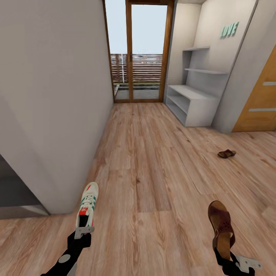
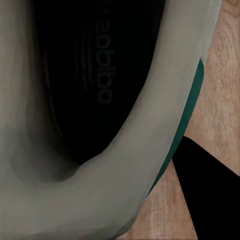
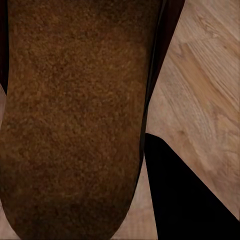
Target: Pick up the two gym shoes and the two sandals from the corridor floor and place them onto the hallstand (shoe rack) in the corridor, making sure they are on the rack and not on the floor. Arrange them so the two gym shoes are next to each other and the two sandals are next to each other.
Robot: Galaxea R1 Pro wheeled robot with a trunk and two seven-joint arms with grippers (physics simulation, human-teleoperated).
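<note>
Stretching ahead, the wood floor (image 1: 153, 168) runs bare to the glass door (image 1: 140, 51), with a grey wall (image 1: 50, 99) close on the left and the pale shoe rack (image 1: 191, 103) far right. A loose sandal (image 1: 226, 153) lies on the right, nearer than the rack. The left gripper (image 1: 83, 231) is clamped on a sneaker (image 1: 87, 207); the right gripper (image 1: 226, 256) grips another sandal (image 1: 221, 224).

I can see one of my left gripper (image 1: 84, 231) fingertips against the gym shoe's right side in the left wrist view. My right gripper (image 1: 229, 259) is cut by the frame's bottom edge below the held sandal (image 1: 221, 226). The far sandal (image 1: 226, 153) is too small for detail
</note>
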